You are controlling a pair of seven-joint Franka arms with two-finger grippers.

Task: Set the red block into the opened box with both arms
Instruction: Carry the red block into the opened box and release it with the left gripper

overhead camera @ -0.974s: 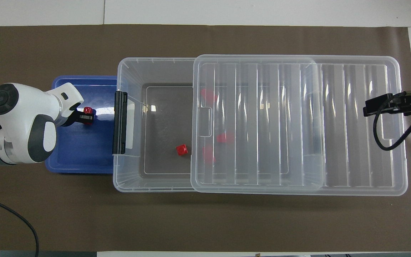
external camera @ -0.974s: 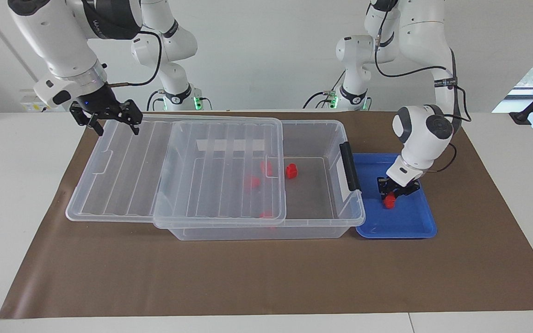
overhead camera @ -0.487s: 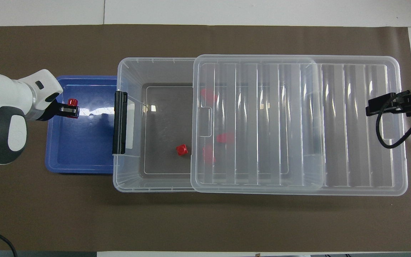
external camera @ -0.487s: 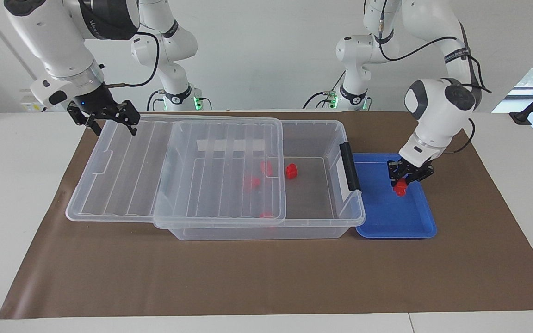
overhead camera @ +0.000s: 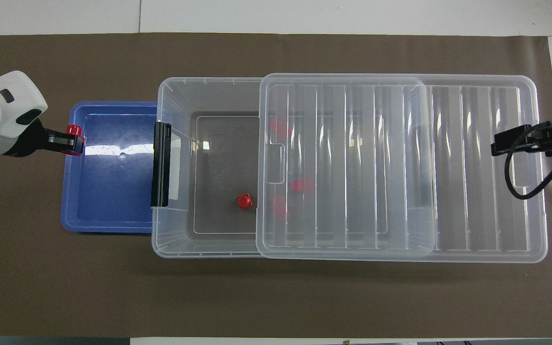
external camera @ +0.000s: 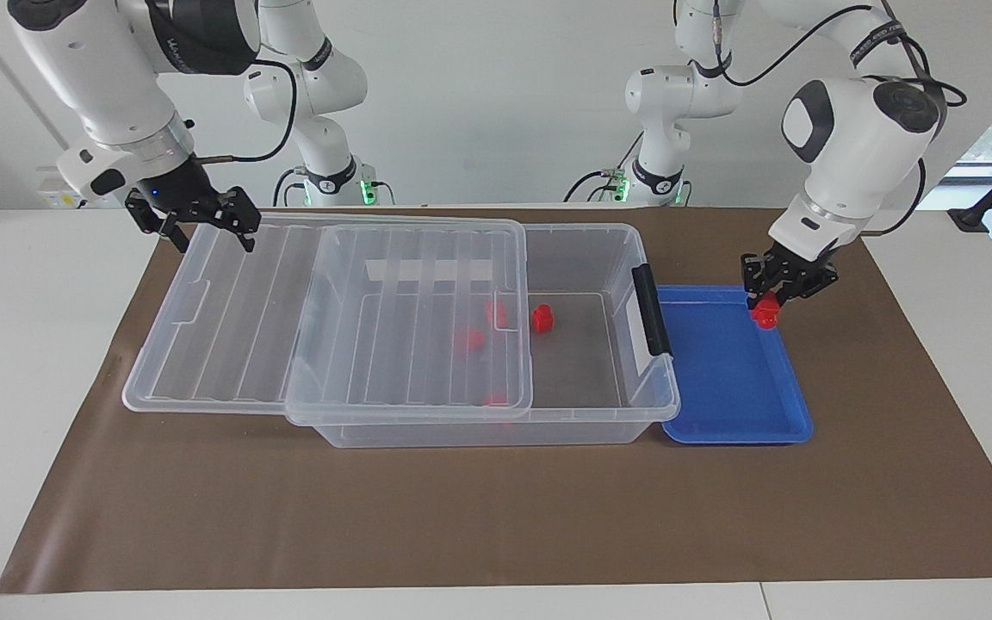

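My left gripper [external camera: 773, 297] [overhead camera: 77, 140] is shut on a small red block [external camera: 765, 315] [overhead camera: 73, 130] and hangs in the air over the edge of the blue tray [external camera: 733, 392] [overhead camera: 108, 196] that lies away from the box. The clear box [external camera: 658, 405] [overhead camera: 170, 239] stands beside the tray. Its ribbed lid [external camera: 220, 327] [overhead camera: 467, 167] is slid toward the right arm's end, which leaves the tray end open. My right gripper [external camera: 213, 231] [overhead camera: 499, 143] is open and empty above the lid's outer end.
A loose red block [external camera: 542, 319] [overhead camera: 244, 201] lies on the box floor in the open part, with more red blocks [external camera: 468, 338] [overhead camera: 300, 184] under the lid. Brown paper [external camera: 496, 517] covers the table. The bases of my two white arms [external camera: 324, 164] stand behind the box.
The left gripper has lifted the red block off the tray floor and carried it up and away from the box. The right gripper has barely moved.
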